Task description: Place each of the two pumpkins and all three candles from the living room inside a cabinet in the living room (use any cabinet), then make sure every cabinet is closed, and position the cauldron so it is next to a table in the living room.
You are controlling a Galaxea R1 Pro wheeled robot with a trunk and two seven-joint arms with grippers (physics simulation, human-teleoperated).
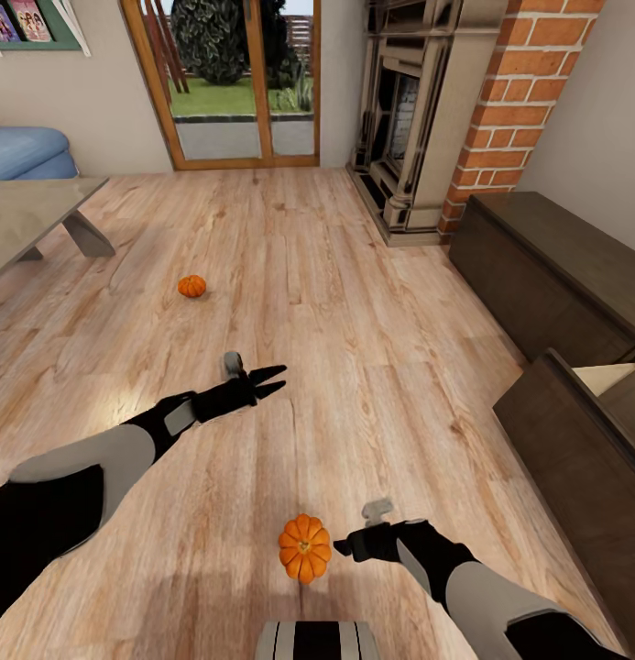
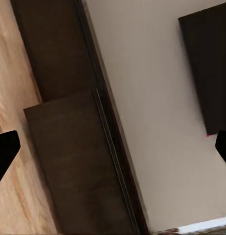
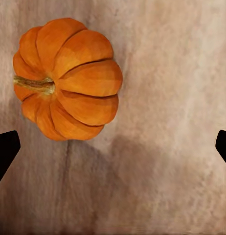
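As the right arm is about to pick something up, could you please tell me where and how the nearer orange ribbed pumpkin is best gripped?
Grip the nearer orange ribbed pumpkin across its round ribbed body, coming from above. It sits upright on the light wood plank floor, stem up, so its sides are free. The open right end effector is beside it and probably needs centring first.

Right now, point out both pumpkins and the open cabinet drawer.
Near pumpkin point(image 1: 304, 548): head view, on its ribbed top beside the stem.
Far pumpkin point(image 1: 191, 287): head view, middle of its orange body.
Open cabinet drawer point(image 1: 574, 458): head view, on its dark wood front panel.
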